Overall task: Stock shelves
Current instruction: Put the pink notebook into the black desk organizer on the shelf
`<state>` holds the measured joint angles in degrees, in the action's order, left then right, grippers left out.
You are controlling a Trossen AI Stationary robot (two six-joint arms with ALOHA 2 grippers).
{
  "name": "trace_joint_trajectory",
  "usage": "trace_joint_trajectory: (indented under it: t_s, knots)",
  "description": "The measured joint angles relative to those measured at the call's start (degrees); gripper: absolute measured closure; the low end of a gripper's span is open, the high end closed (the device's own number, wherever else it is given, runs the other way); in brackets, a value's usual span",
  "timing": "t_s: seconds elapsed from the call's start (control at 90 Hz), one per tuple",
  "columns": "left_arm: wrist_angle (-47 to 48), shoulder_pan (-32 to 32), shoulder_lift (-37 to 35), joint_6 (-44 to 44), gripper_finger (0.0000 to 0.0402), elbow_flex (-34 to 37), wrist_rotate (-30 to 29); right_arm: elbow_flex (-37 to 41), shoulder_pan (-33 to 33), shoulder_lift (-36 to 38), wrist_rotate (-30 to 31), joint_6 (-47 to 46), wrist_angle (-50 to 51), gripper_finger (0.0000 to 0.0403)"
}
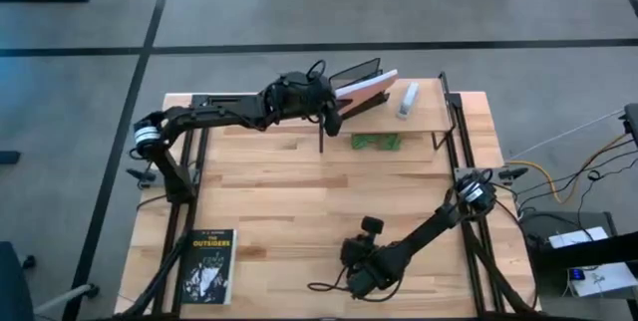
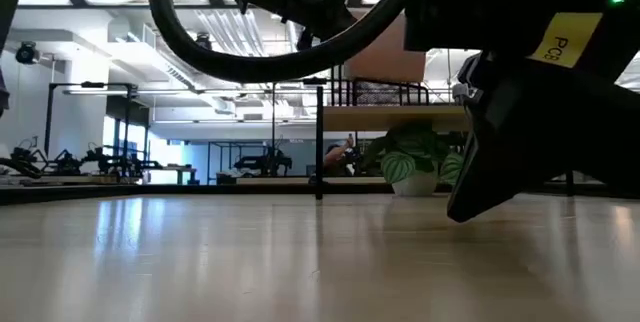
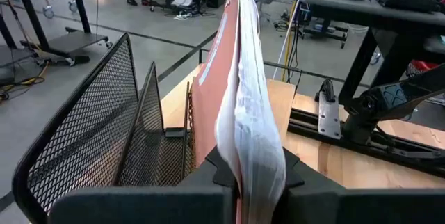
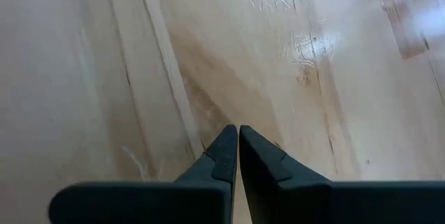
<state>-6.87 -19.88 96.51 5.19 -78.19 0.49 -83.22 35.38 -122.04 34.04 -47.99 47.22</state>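
The riser shelf (image 1: 424,112) stands at the counter's (image 1: 299,191) twelve o'clock edge, its long axis running three to nine o'clock. The left pincer (image 1: 337,102) hovers at the shelf's nine o'clock end, clamped on a salmon-covered book (image 1: 364,89) that points toward two o'clock, beside the black wire book rack (image 1: 357,70). The right pincer (image 4: 238,147) rests near the counter's six o'clock edge, tips together, well apart from the shelf.
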Motion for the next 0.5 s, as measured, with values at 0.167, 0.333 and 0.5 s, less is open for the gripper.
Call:
trace_joint_trajectory:
  t_s: [0.167,0.333,0.5]
  knots:
    - [0.07,0.00,0.00,-0.98,0.0342,0.00,-0.09,0.00,0.00,0.00,0.01,0.09,-0.02,0.0403]
    - [0.41,0.00,0.00,-1.07,0.0294,0.00,-0.09,0.00,0.00,0.00,0.04,0.18,-0.09,0.0403]
    - [0.94,0.00,0.00,-1.13,0.0266,0.00,-0.09,-0.01,0.00,0.00,0.04,0.21,-0.20,0.0403]
